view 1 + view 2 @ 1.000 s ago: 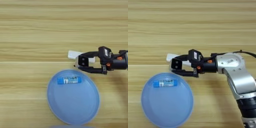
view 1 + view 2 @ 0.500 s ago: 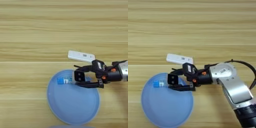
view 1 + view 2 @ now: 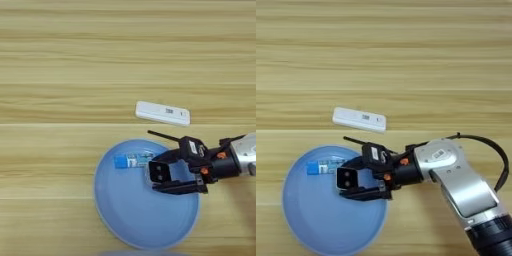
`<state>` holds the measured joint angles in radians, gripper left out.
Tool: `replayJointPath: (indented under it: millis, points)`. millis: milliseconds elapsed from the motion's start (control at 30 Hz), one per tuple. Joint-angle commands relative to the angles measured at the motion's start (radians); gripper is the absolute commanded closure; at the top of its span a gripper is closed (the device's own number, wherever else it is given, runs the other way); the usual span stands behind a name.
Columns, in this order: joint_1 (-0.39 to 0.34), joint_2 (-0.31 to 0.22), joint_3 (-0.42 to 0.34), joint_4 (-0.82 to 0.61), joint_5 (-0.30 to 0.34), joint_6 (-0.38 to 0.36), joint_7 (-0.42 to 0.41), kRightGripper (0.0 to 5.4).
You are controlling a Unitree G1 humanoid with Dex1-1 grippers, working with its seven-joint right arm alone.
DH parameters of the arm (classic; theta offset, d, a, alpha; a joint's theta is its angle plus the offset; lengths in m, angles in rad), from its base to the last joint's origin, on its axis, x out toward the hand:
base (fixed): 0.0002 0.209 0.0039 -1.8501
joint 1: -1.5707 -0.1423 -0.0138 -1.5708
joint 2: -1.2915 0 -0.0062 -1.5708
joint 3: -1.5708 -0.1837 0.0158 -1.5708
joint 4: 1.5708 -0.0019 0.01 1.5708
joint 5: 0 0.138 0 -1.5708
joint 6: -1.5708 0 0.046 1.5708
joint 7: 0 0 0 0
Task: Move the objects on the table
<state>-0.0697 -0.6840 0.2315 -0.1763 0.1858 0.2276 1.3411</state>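
My claw (image 3: 162, 175), two black fingers on a silver forearm, is reaching in from the right and hovering over the large round light-blue plate (image 3: 125, 215). It is pinching the tiny black square piece with the round lens-like dot (image 3: 159, 171) between its fingers. The short blue tube with the white label (image 3: 132, 160) is lying inside the plate, just beside my claw on its upper left. The longer white bar-shaped device with the small grey label (image 3: 163, 112) is resting on the light-tan wooden counter (image 3: 75, 75), above the plate and apart from it.

I am judging the risks. The black piece is so small that a loose pinch could be letting it slip and bounce off the plate. My upper finger is close to the blue tube, so any drift left could be nudging the tube and rolling it.
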Motion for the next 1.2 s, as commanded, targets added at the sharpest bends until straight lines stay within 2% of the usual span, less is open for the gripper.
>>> replayJointPath:
  millis: [33,1200]
  points:
    - [-0.046,-0.02,-0.012,0.005,-0.015,-0.045,-0.034,2.92]
    - [-0.079,0.017,0.051,0.154,-0.096,-0.118,-0.052,2.92]
